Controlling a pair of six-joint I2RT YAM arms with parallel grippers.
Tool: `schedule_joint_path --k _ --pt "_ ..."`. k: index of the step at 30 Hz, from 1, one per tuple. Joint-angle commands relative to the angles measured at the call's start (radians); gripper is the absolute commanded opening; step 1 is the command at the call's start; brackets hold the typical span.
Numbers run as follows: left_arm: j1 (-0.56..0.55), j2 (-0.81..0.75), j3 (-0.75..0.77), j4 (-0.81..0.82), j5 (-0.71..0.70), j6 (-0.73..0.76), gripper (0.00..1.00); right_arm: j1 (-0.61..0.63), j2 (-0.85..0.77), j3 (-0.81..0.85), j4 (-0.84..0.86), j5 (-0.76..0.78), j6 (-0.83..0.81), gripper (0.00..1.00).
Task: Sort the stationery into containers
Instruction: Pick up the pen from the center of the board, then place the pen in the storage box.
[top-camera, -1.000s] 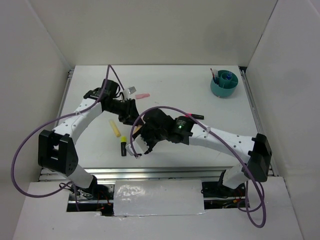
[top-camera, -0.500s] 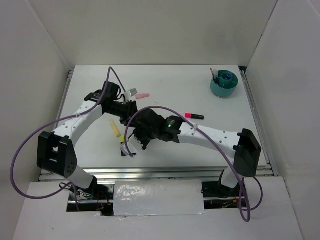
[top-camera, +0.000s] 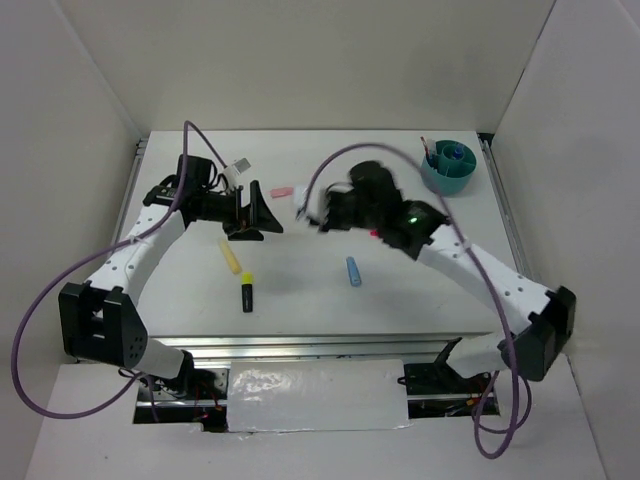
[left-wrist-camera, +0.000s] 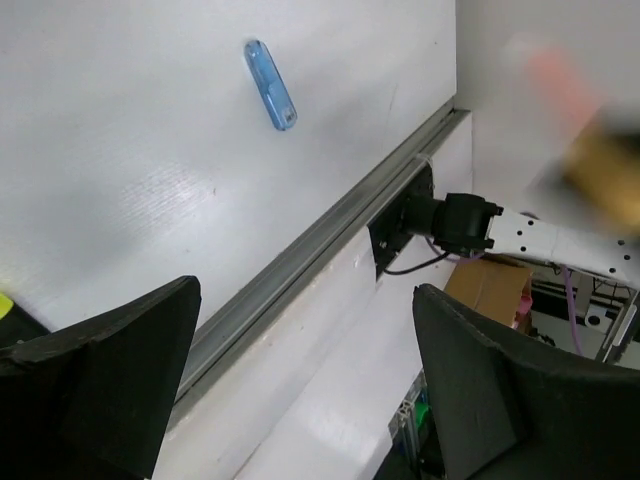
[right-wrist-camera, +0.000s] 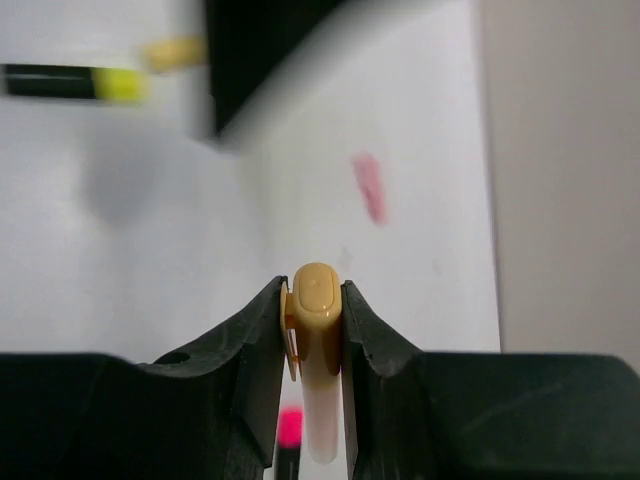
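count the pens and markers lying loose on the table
4: yellow highlighter, black-and-yellow marker, blue pen, and a pink marker mostly hidden beneath the right arm. More may be hidden.

right end effector (top-camera: 311, 208) blurred, pink eraser (right-wrist-camera: 370, 187) smeared
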Motion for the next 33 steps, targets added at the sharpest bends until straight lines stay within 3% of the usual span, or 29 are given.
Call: schedule_joint_path --k 1,4,6,11,14,21,25,33 --pt "0.010 -0.025 0.021 0.035 0.004 0.022 0.99 -0.270 -0.155 -0.036 0.189 -0.022 0.413 0.00" --pt "0.012 -0.026 0.021 0.060 -0.003 0.011 0.99 -0.492 -0.243 -0.171 0.381 0.031 0.622 0.00" --pt "0.008 -0.019 0.027 0.076 -0.004 0.014 0.99 -0.569 -0.269 -0.236 0.535 0.115 0.712 0.00" --pt "0.004 -0.004 0.053 0.098 -0.023 0.019 0.99 -0.743 -0.242 -0.317 0.714 0.373 0.905 0.00" --pt "0.004 0.002 0.062 0.106 -0.034 0.030 0.99 -0.867 -0.194 -0.328 0.794 0.309 1.043 0.00" --pt "0.015 0.004 0.052 0.122 -0.037 0.056 0.99 -0.944 0.037 -0.201 0.835 0.448 1.171 0.00" --pt "0.044 0.007 0.020 0.170 -0.022 0.036 0.99 -0.955 0.102 -0.219 0.952 0.490 1.184 0.00" --pt "0.067 0.054 0.024 0.193 -0.016 0.034 0.99 -0.962 0.286 -0.061 0.892 0.703 1.199 0.00"
